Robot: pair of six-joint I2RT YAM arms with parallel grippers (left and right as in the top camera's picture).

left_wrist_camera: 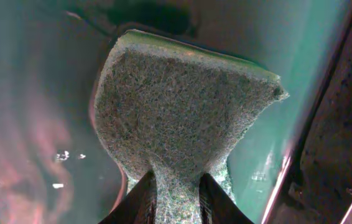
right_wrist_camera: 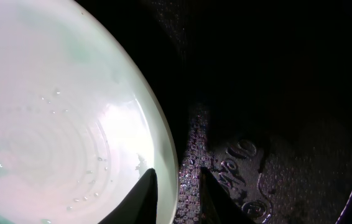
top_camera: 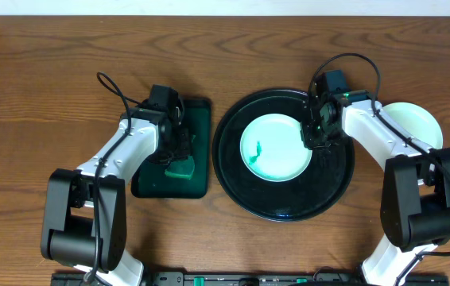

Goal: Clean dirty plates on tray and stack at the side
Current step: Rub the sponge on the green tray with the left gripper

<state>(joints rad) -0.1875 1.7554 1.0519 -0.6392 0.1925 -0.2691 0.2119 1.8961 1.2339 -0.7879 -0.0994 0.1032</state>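
Closest in, your left jaws are pinched narrow across the middle of the sponge. It fans out above them, over the small green tray, so the scrubber is in hand but parked well away from the job. Next over, one plate sits in the middle of the big black tray, and it's got a green smudge left of centre, so that one isn't clean. Your right jaws are at that plate's right-hand rim, set narrow with the edge running up between the two tips. One tip is over the pale inside and the other is over the black tray. It looks like a steadying pinch to me, though I can't swear the tips are tight on it. Farther out, past the right arm on the bare tabletop, there's a pale plate off to the side. The arm covers part of it, so I can't tell how many are stacked there. My guess is you're well along. The side pile is started, and this looks like the last plate on the tray, needing a wipe and then a move over.
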